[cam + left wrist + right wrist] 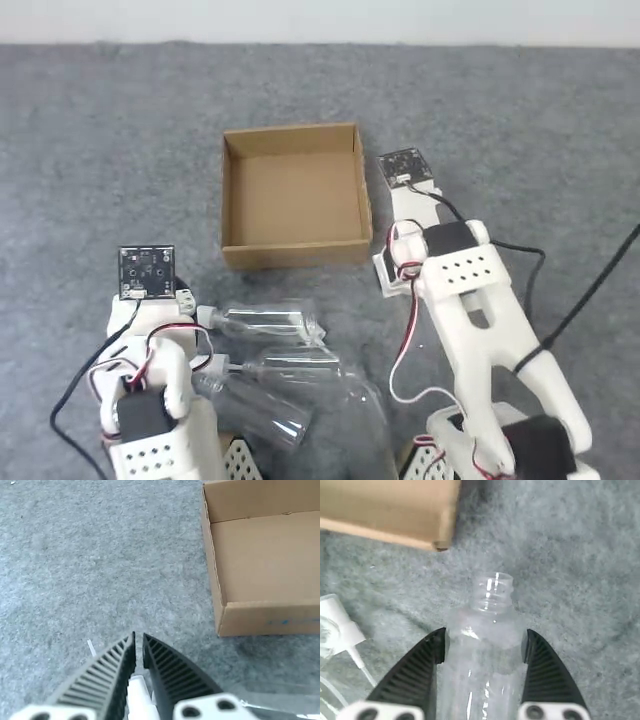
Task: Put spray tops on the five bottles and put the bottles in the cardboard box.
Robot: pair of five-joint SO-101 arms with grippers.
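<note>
While the cardboard box (295, 195) sits open with nothing in it at the middle of the grey table (120, 120) in the high view, clear bottles (275, 345) lie heaped just in front of it between the two arms. One of them appears capped in white at the end nearest the left arm.

From the left wrist view, the left gripper (138, 641) is closed on nothing above a white piece, apparently a spray top (137, 692), with the box wall near on one side.

From the right wrist view, the right gripper (484, 634) clasps an uncapped bottle (490, 615) by its shoulder. Its threaded neck (493, 592) is open and aimed past the box corner, and a second spray top (337, 630) with a thin dip tube lies close by on the table.

The step in hand looks to be capping this bottle. Doing it well likely means holding the bottle steady and bringing the top in line with the neck's axis, so that the tube enters the opening first. The top should then seat squarely before any twist; an off-axis approach could skid off the slick plastic.
</note>
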